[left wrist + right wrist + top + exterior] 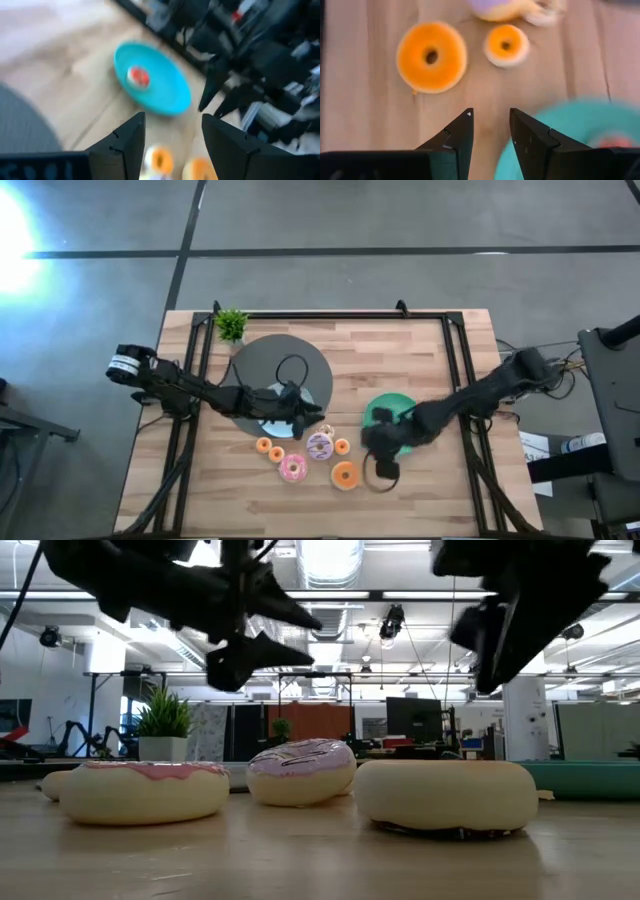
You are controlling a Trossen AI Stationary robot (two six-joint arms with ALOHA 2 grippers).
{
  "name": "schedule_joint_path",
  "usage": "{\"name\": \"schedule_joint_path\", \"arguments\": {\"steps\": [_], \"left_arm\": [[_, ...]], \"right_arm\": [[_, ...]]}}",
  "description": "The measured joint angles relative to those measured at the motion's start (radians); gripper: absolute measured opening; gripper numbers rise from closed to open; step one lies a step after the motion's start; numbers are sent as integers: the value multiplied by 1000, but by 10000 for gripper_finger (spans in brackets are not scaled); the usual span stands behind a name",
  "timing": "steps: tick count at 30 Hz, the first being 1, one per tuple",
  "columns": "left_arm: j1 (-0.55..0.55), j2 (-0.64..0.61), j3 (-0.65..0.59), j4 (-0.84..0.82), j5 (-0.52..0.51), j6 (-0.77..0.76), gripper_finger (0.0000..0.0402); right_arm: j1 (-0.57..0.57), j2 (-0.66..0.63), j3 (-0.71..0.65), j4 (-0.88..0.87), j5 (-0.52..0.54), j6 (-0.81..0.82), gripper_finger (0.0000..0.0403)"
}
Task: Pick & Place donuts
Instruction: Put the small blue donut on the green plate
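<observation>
Nearest the right gripper (490,127), fingers spread and empty: big orange donut (431,56) at eleven o'clock; left gripper (172,132) spread too, farther off.

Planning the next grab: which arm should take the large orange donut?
Right. The right gripper hovers open just beside the large orange donut; the left gripper sits farther off, past the lilac donut.

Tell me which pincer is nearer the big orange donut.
Right. The right pincer hangs just beside the big orange donut, on its plate side. The left pincer is farther off, up-table beyond the lilac donut.
</observation>
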Motion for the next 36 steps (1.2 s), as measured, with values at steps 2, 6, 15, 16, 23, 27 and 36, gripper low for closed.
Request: {"name": "schedule_joint_path", "arguments": {"steps": [2, 6, 15, 16, 23, 27, 36], "left_arm": [[-27, 0, 0, -71, -3, -14, 168], [-95, -7, 0, -183, -8, -84, 168], [-281, -64, 0, -279, -264, -151, 168], [-295, -70, 0, -287, -292, -151, 168], [-323, -85, 0, -294, -353, -154, 167], [-324, -85, 0, -298, -353, -167, 167], [-326, -85, 0, -313, -352, -173, 167]], "right_arm": [[4, 93, 78, -51, 29, -125, 119], [-15, 247, 219, -101, 102, -297, 119], [-23, 366, 317, -78, 32, -414, 118], [-23, 369, 321, -68, 21, -400, 118], [-38, 410, 345, -45, 41, -275, 118], [-38, 445, 351, -41, 45, -209, 118], [-33, 451, 349, -85, 154, -55, 117]]}}
